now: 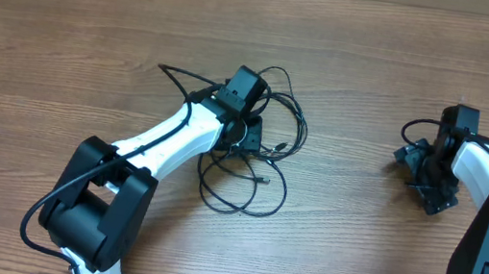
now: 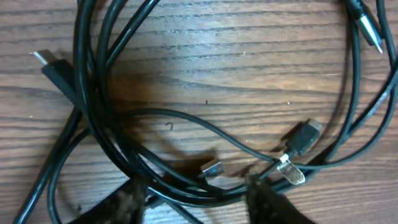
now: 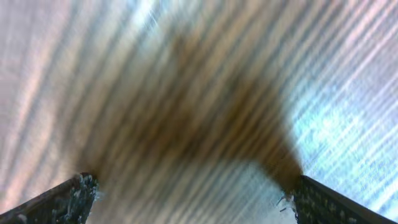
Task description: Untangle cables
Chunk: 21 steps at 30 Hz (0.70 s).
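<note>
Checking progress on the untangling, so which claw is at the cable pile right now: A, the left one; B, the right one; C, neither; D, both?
A: the left claw hangs over the tangled cables, while the right claw is off to the side with only wooden table under it.

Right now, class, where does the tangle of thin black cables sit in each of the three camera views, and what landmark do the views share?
Overhead: the tangle of thin black cables lies near the centre, slightly left.
Left wrist: it fills the frame, with loops and plug ends above the open left gripper.
Right wrist: not in it; only blurred wood shows.
Shared landmark: the brown wood-grain table.
</note>
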Available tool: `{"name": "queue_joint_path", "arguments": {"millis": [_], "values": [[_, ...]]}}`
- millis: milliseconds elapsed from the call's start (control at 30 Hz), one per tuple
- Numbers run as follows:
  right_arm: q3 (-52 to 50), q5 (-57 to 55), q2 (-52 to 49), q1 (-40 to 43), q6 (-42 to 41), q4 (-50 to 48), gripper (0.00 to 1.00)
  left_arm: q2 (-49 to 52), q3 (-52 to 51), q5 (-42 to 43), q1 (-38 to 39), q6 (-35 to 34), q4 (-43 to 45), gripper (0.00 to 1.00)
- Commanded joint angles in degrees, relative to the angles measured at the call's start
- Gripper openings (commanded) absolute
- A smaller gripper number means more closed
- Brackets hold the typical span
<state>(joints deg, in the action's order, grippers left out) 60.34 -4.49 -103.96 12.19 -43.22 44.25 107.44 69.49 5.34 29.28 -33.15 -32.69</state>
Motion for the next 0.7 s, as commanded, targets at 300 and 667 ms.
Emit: {"name": "queue_joint_path", "arguments": {"millis": [300,667], "values": [[-1.8,0.7,-0.7,0.3,-0.1,-7.0,1.00,0.4,-2.2,3.6,0.4,-1.8,0.2,0.54],[-1.8,0.7,-0.7,0.3,-0.1,-7.0,1.00,0.5,-2.3,3.6,0.3,-3.3,-2.4,0.56]]}}
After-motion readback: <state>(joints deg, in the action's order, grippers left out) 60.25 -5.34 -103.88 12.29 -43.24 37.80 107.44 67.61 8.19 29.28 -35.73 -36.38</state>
